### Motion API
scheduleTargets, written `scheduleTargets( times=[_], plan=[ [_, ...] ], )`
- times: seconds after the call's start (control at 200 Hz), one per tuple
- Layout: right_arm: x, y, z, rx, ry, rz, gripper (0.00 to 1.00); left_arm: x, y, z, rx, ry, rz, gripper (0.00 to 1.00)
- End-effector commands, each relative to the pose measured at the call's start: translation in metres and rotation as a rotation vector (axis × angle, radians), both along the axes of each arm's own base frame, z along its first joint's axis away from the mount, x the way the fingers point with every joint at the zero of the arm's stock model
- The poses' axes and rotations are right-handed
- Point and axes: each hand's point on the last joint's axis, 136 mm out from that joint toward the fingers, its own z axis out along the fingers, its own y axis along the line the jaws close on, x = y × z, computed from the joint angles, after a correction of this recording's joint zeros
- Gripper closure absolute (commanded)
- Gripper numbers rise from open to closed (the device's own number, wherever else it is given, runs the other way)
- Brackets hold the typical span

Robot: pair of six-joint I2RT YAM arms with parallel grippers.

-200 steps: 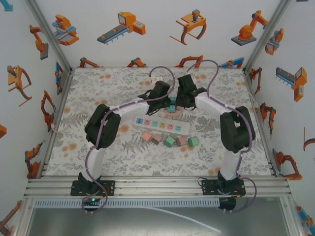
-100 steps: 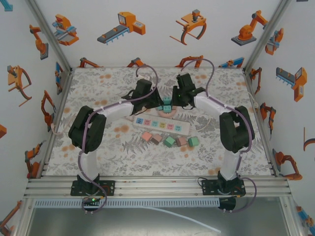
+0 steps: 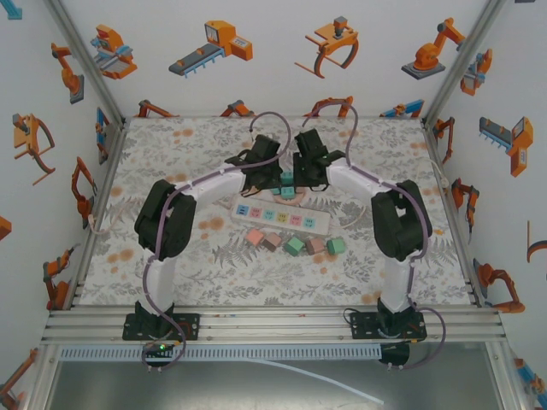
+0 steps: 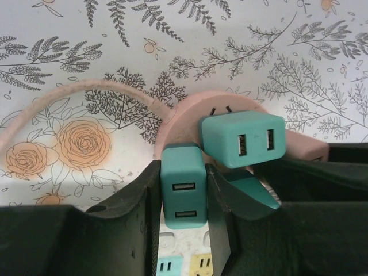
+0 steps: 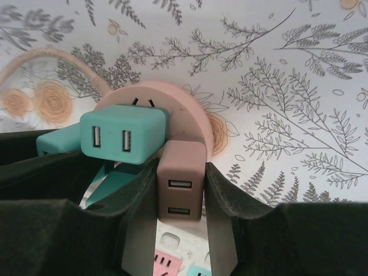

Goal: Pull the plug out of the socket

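Note:
A round pink socket (image 3: pixel 291 196) lies on the floral table behind a white power strip (image 3: pixel 282 218). Several plugs stand in it. In the left wrist view my left gripper (image 4: pixel 183 172) is shut on a teal plug (image 4: pixel 183 192) at the edge of the pink socket (image 4: pixel 183 115), both fingers pressed flat on its sides. A second teal plug (image 4: pixel 241 138) stands beside it. In the right wrist view my right gripper (image 5: pixel 180 172) is shut on a mauve plug (image 5: pixel 181 184) at the rim of the pink socket (image 5: pixel 178 100). From above, the left gripper (image 3: pixel 275 181) and the right gripper (image 3: pixel 299 179) face each other over the socket.
The socket's pink cable (image 4: pixel 57 92) curves away to the left over the table. Several loose cube plugs, pink (image 3: pixel 255 237) and green (image 3: pixel 294 246), lie in front of the power strip. White walls with robot pictures close in the table on three sides.
My left arm swung out to the left and came back; its jaws opened a little and shut again on the teal plug. The right gripper shifted slightly left, still shut on the mauve plug.

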Motion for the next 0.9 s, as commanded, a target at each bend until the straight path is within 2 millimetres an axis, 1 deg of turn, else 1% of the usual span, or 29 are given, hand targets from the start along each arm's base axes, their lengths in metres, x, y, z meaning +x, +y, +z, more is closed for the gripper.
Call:
scheduleTargets(
  times=[0.0,0.05,0.12,0.325,0.396,0.481,0.576,0.686,0.761,0.781,0.836,0.896],
  plan=[
    [0.004,0.010,-0.002,-0.083,-0.045,0.019,1.00,-0.009,0.006,-0.017,0.035,0.089,0.016,0.93],
    [0.002,0.011,-0.011,-0.109,-0.033,0.023,1.00,-0.008,0.001,-0.011,0.008,0.091,0.013,0.96],
    [0.000,0.011,-0.022,-0.131,-0.019,0.018,1.00,-0.005,-0.005,0.003,-0.035,0.090,0.013,1.00],
    [-0.008,0.010,-0.056,-0.166,0.055,0.017,1.00,0.002,-0.024,0.044,-0.263,0.119,0.023,1.00],
    [-0.011,0.009,-0.066,-0.167,0.078,0.012,1.00,0.003,-0.028,0.058,-0.303,0.112,0.014,1.00],
    [-0.015,0.009,-0.076,-0.163,0.100,0.010,1.00,0.005,-0.028,0.073,-0.312,0.088,0.007,1.00],
    [-0.018,0.011,-0.082,-0.170,0.110,0.019,1.00,0.009,-0.026,0.078,-0.310,0.083,0.011,1.00],
    [-0.021,0.015,-0.086,-0.185,0.115,0.029,1.00,0.012,-0.030,0.085,-0.304,0.068,-0.008,1.00],
    [-0.023,0.018,-0.090,-0.192,0.121,0.036,1.00,0.015,-0.031,0.087,-0.233,0.020,-0.026,1.00],
    [-0.024,0.019,-0.091,-0.191,0.123,0.037,1.00,0.016,-0.029,0.086,-0.189,-0.005,-0.029,1.00],
    [-0.025,0.021,-0.092,-0.181,0.126,0.036,1.00,0.021,-0.023,0.072,-0.045,-0.065,-0.028,1.00],
    [-0.025,0.021,-0.091,-0.177,0.128,0.031,1.00,0.022,-0.018,0.050,0.042,-0.055,-0.024,1.00]
  ],
)
